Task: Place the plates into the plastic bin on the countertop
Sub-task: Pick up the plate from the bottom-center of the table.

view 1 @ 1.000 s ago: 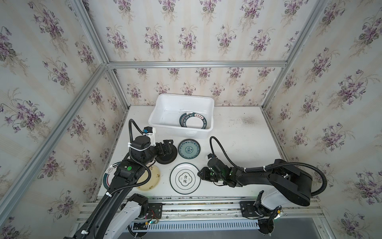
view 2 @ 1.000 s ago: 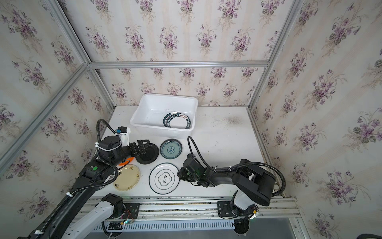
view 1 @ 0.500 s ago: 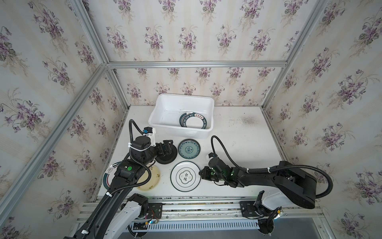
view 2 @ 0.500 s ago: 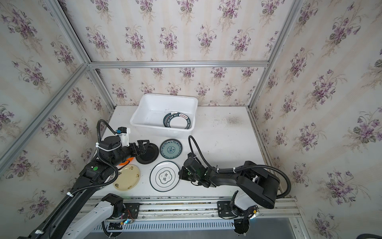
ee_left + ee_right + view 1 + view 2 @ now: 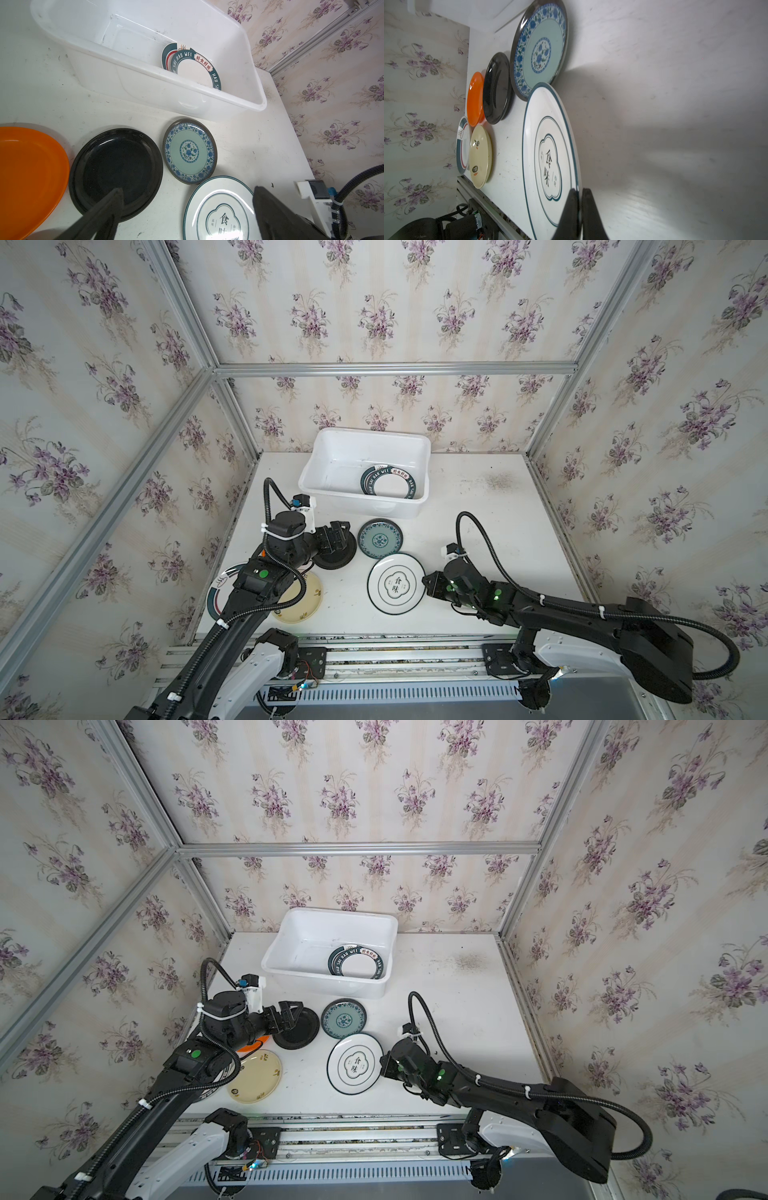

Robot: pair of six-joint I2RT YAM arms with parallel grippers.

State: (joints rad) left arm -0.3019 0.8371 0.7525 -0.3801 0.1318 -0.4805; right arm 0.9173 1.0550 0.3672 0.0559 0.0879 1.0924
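In both top views the plastic bin stands at the back of the countertop, with two teal-rimmed plates already lying inside, one overlapping the other. The rest lie spread in front of it. The right gripper sits at the edge of the white character plate, near the front of the counter. The left gripper hangs over the black plate, just beside the teal-patterned plate. The left wrist view shows the left gripper's jaws spread wide and holding nothing, with the black plate and the orange plate below it. In the right wrist view the right gripper has its fingers pressed together on the rim of the character plate. Whether that rim has left the surface cannot be told. The step in hand appears to be picking up this plate. The next move likely calls for raising it clear of the teal-patterned plate, which it nearly touches. The arm would then carry it back over the bin's near wall and let go above the plates already there.
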